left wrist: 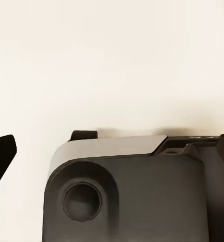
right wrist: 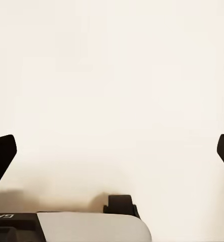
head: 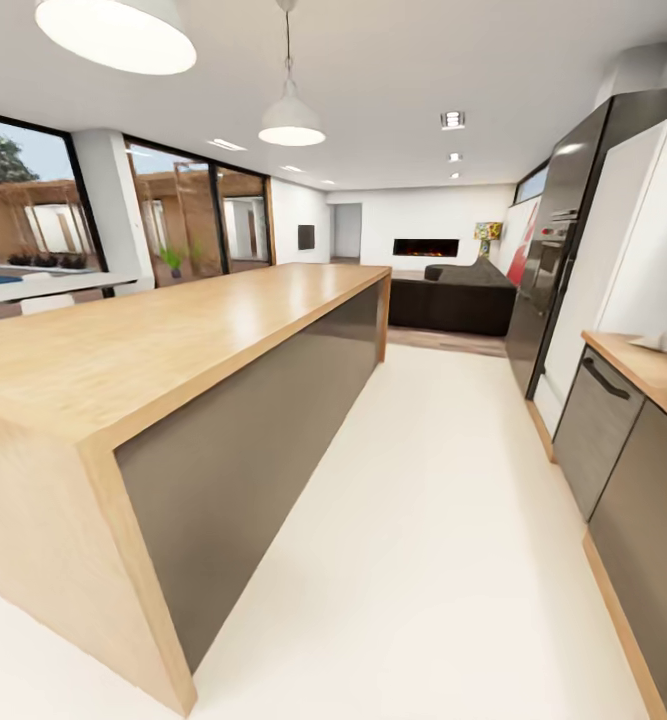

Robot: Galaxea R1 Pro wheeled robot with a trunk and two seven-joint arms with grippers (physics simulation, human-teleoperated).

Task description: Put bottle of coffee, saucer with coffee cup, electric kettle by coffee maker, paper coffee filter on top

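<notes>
Was in transit through kitchen, island (head: 163, 350) to my left, counter (head: 653, 375) to my right. Small white thing (head: 654, 342) on counter, possibly paper filter. My right gripper (right wrist: 112, 151) spread open, empty; left gripper's state I couldn't tell. Best swing toward counter and search out coffee maker.

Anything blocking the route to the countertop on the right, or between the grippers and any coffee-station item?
No coffee item except possibly the paper filter is in view, so for the rest that can't be judged. The pale floor between the wooden island and the right-hand countertop looks open. Both wrist views face bare floor.
</notes>
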